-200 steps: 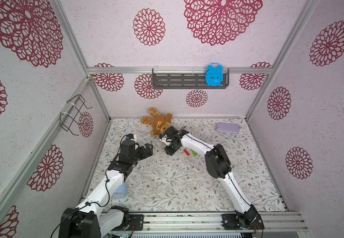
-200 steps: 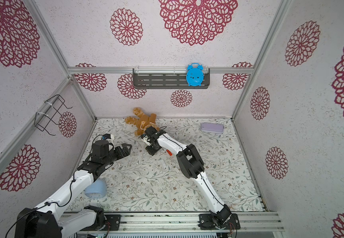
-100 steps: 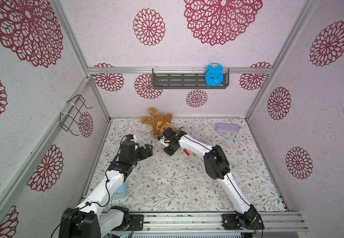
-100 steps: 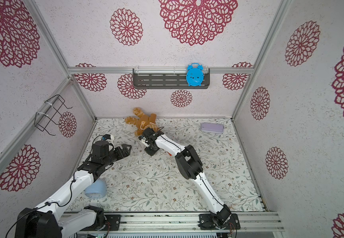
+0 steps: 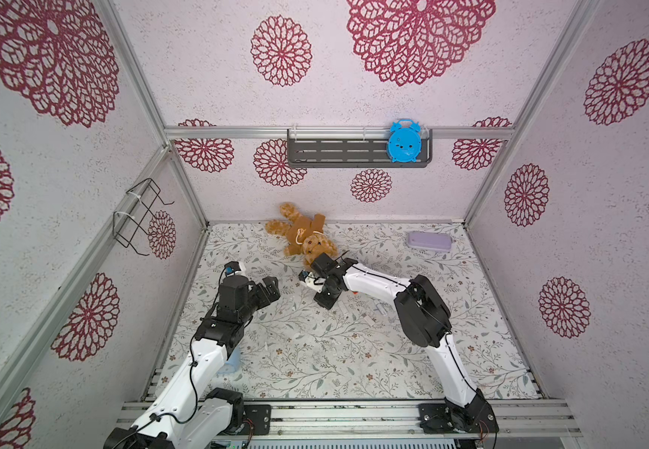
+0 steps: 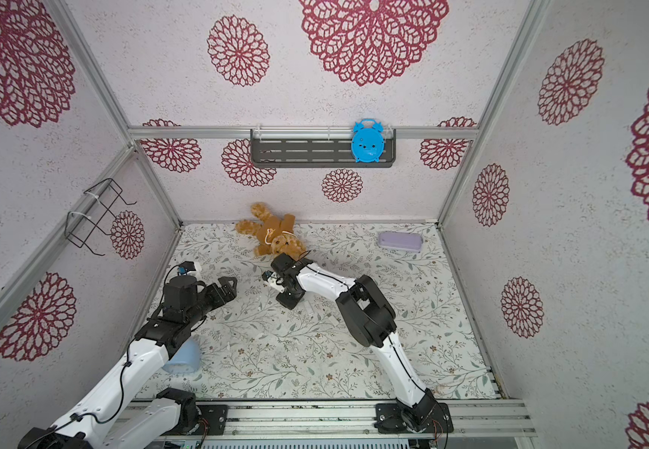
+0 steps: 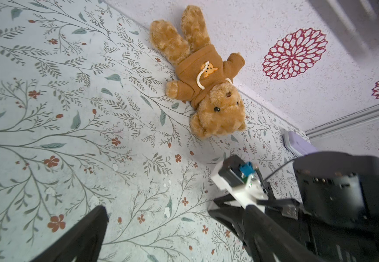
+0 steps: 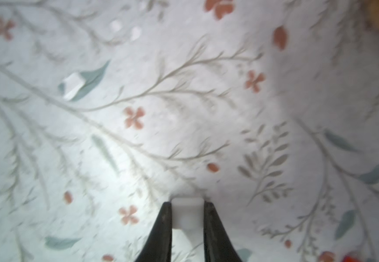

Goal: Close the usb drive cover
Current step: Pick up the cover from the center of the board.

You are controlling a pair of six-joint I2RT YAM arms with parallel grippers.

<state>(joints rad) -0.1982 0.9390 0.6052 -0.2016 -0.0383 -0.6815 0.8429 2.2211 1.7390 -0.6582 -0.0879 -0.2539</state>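
Note:
My right gripper (image 8: 186, 212) is shut on a small white block (image 8: 186, 211), which I take for the usb drive, just above the flowered table. Its cover cannot be made out. Only the right wrist view shows the block; in both top views the right gripper (image 5: 326, 301) (image 6: 290, 301) points down at the table in front of the teddy bear and hides it. The left gripper (image 5: 272, 289) (image 6: 227, 285) hovers wide open and empty a short way to the left. In the left wrist view its fingers (image 7: 88, 233) frame bare table, with the right arm's wrist beside them.
A brown teddy bear (image 5: 303, 237) lies at the back, close behind the right gripper. A purple case (image 5: 429, 241) sits back right and a pale blue cup (image 6: 183, 357) under the left arm. A small orange thing (image 5: 354, 292) peeks out beside the right forearm.
The right gripper has closed on the white block and its arm has drawn back slightly. The left arm has drawn back a little, still open.

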